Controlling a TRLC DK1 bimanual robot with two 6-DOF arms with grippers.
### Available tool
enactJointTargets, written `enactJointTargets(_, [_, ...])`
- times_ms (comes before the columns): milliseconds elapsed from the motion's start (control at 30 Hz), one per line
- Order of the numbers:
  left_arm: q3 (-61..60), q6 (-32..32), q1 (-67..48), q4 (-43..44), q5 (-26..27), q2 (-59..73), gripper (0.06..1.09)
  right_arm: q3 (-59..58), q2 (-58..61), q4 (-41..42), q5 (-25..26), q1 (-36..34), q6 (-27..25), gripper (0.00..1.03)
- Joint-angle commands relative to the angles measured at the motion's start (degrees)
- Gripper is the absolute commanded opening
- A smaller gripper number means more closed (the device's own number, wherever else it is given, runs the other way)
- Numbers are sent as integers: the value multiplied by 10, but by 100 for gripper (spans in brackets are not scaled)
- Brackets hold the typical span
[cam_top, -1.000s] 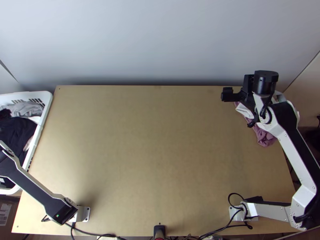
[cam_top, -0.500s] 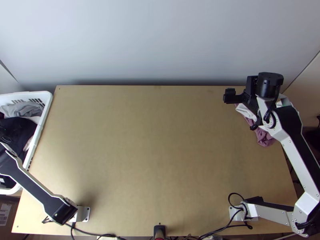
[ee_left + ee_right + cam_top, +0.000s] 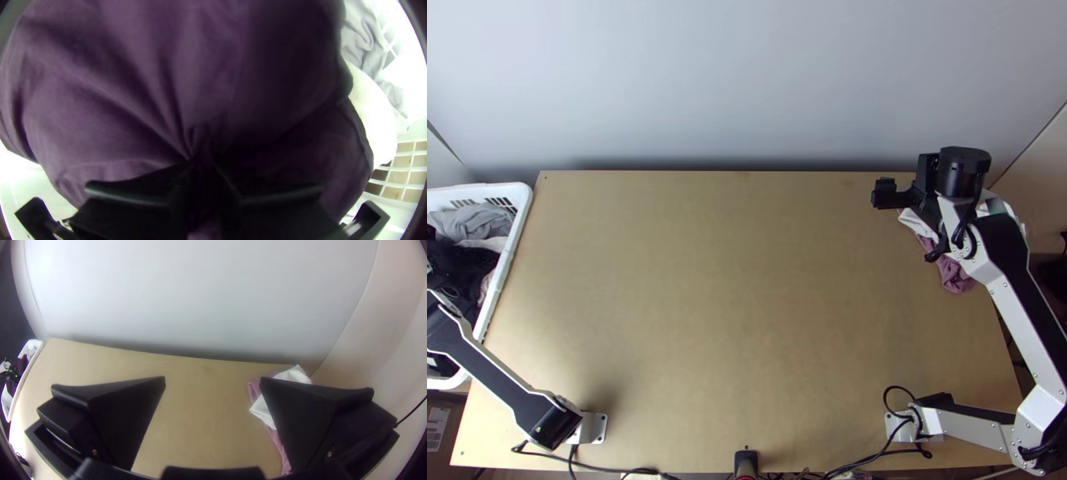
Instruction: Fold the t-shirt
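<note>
Right arm point(image 3: 1020, 328) edged slightly inward; left hand point(image 3: 203, 171) pinches purple cloth point(image 3: 133, 98).

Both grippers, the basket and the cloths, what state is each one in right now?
Left gripper, jaws shut on the purple cloth.
Right gripper, jaws open, nothing between them.
Purple cloth, unfolded into no neat shape, creases gathering at the left jaws.
Basket, open-topped, clothes inside.
Grey cloth, crumpled in the basket.
White cloth, lying partly over the pink cloth.
Pink cloth, bunched on the table.
</note>
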Motion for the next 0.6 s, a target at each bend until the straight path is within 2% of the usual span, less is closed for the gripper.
enactJointTargets(0, [-10,-30,11,-13,12,-49,10,-26,-9,0,4,-2,0,99])
enactJointTargets(567, [-7,-21,-3,-48,24,-290,10,-64,-19,16,3,8,5,99])
